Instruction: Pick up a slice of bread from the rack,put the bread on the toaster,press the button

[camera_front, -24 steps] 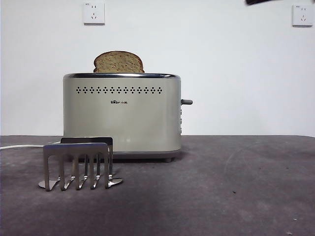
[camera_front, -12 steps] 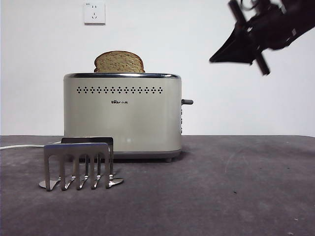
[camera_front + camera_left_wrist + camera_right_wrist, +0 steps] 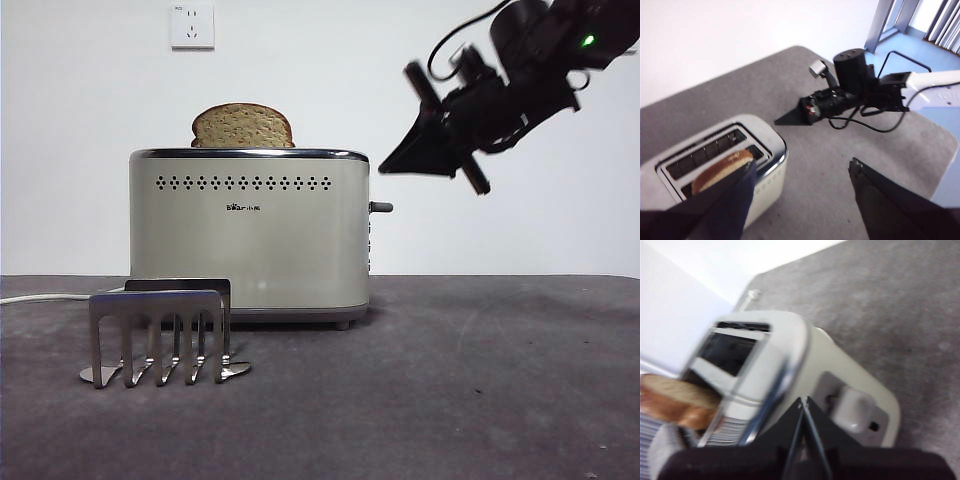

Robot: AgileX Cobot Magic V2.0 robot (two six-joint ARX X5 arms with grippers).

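Grey, felt-like table [image 3: 470, 380] runs back to a plain white wall with a socket [image 3: 192, 26] at about 11 o'clock in the front view. At the task's centre, the slice of bread [image 3: 242, 127] stands upright in the toaster [image 3: 248, 235], its domed top and dark crust rising above the chrome rim; in the left wrist view the same slice [image 3: 722, 167] sits in one slot while the other slot shows bare. At 3 o'clock on the toaster's end wall a small lever [image 3: 380, 207] sticks out, seen pale and blurred in the right wrist view [image 3: 854, 409]. In front of the toaster, at about 7 o'clock from it, stands the rack [image 3: 160, 335], holding no bread. A white cord [image 3: 40, 297] trails off at 9 o'clock.

Right gripper [image 3: 405, 158] hangs in the air at roughly 1 o'clock from the lever, apart from the toaster, its jaws pressed together to a point. Left gripper [image 3: 800, 175] hovers above the toaster with jaws spread wide, holding nothing.
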